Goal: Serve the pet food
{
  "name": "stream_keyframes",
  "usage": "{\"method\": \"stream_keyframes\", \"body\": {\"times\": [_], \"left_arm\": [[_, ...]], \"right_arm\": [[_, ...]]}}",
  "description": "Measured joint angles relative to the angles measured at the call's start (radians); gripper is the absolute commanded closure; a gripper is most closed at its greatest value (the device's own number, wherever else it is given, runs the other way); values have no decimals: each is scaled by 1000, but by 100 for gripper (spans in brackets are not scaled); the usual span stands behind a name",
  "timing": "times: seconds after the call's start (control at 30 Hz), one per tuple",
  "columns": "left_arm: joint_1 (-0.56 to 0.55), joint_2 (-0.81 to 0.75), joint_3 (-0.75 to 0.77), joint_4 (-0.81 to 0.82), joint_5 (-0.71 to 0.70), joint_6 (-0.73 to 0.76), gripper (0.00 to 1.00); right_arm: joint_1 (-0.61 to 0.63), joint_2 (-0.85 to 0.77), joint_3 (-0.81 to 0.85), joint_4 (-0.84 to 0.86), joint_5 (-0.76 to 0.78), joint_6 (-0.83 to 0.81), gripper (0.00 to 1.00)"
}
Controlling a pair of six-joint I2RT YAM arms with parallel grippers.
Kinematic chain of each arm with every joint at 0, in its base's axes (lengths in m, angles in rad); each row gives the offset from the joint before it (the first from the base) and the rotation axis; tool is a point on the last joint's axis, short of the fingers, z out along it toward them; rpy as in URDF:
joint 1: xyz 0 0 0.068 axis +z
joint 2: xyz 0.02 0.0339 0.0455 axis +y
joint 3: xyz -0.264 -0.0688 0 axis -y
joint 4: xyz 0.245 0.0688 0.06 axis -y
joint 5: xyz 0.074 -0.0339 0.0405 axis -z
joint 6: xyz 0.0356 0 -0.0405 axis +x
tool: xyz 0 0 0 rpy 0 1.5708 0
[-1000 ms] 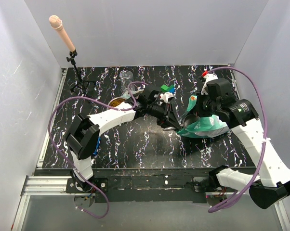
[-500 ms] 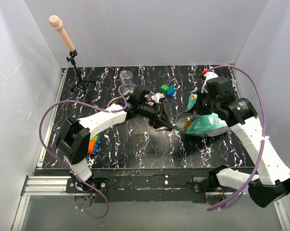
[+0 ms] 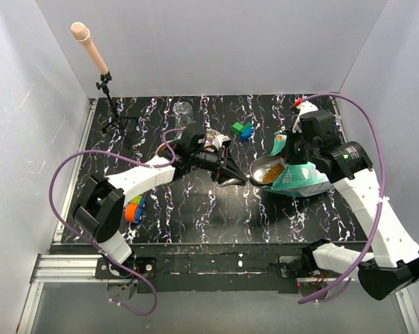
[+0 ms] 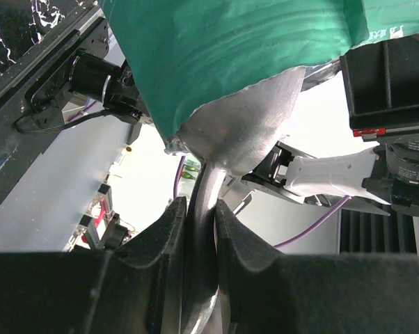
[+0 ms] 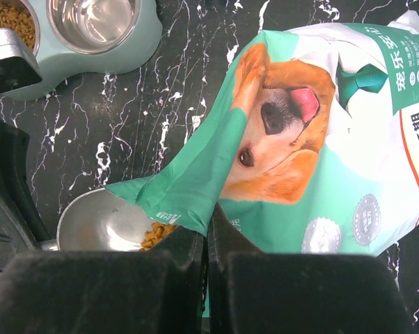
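Right wrist view showed Chinese lettering on the dog-printed bag (image 5: 321,160); right gripper (image 5: 206,243) pinched its edge. Left gripper (image 4: 201,212) narrowly clamped the scoop (image 4: 237,132) handle; kibble (image 5: 157,235) lay inside.

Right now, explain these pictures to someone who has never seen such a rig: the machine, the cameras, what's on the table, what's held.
Two robot arms stand at the near edge of a black marbled table. One picture looks down from above; the other two come from a camera on each wrist, its black fingers at the bottom. The left gripper is shut on the handle of a metal scoop, which holds some kibble at the mouth of the dog food bag. The right gripper pinches the bag's open edge. Also on the table: a teal double-bowl feeder, green and blue blocks, a clear cup and a microphone on a stand.
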Motion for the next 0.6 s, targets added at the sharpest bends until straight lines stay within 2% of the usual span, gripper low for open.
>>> {"method": "stream_keyframes", "body": {"times": [0.3, 0.43, 0.6], "left_arm": [[17, -60, -47, -24, 2, 0, 100], [28, -82, -19, -175, -1, 69, 100], [27, -34, 137, -423, -29, 132, 100]], "right_arm": [[-13, -9, 0, -3, -1, -19, 99], [-13, -8, 0, -17, -9, -27, 99], [7, 12, 28, -35, -6, -27, 99]]}}
